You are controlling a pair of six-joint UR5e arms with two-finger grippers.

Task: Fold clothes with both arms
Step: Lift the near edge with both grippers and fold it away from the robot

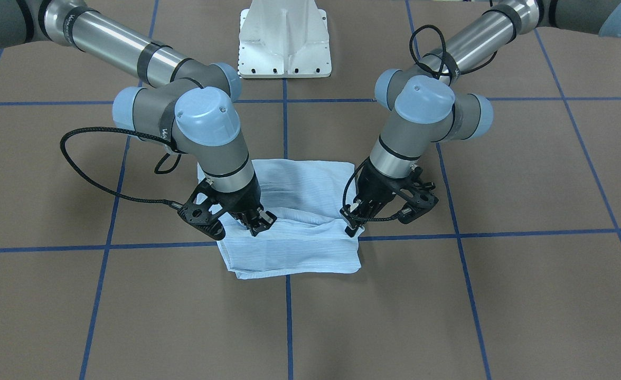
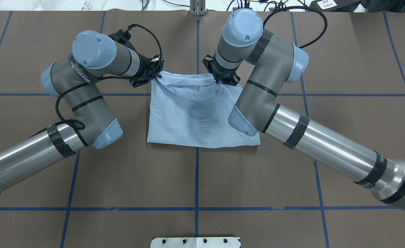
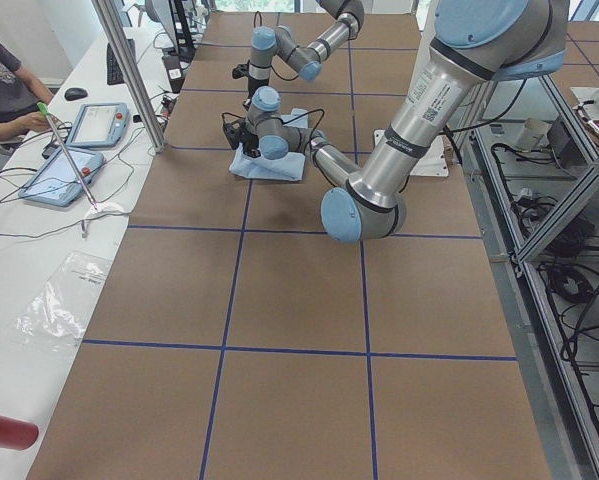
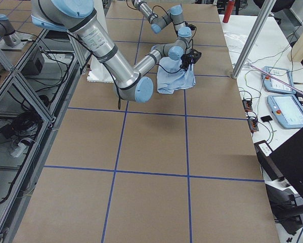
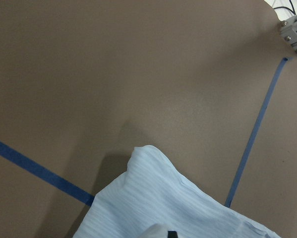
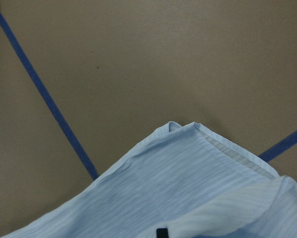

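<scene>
Corner areas of the thin, crinkly light blue striped shirt (image 2: 195,117), lying part-folded on my brown table (image 2: 343,69), are pinched in my closed black left gripper (image 2: 156,76) and right gripper (image 2: 219,80), evenly, so the edge should lift level for folding

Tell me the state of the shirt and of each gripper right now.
shirt: partly folded, upper layer's edge lifted off the table, the rest lying flat.
left gripper: shut on the upper layer's left corner.
right gripper: shut on the upper layer's edge near its right corner.
</scene>
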